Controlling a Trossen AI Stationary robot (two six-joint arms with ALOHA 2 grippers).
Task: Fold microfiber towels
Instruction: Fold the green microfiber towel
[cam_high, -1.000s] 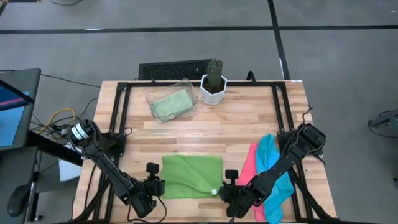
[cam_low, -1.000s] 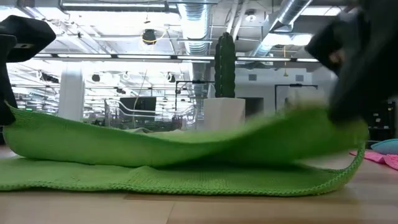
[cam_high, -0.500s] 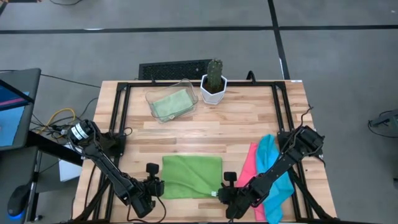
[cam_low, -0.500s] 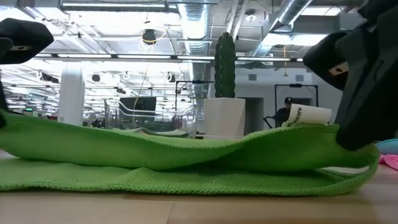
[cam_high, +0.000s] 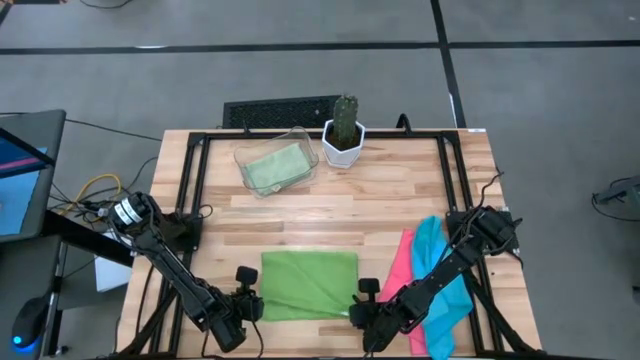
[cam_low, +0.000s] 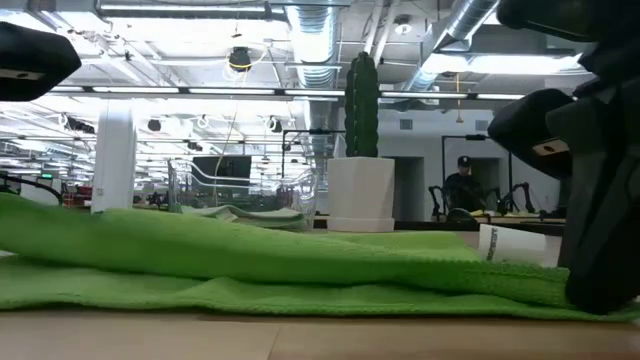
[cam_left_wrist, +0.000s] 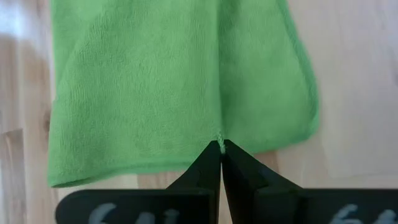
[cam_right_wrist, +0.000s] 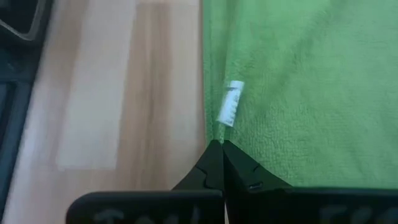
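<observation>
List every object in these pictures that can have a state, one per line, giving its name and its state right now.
bright green towel: lying on the table, near edge doubled over, pinched at both near corners.
left gripper: shut on the bright green towel.
right gripper: shut on the bright green towel, beside its white tag.
pale green towel: folded, inside the clear tray.
pink towel and blue towel: unfolded, heaped together.
cactus pot: upright.

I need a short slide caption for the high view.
Both grippers, left and right, pinch the bright green towel at its near corners.
</observation>
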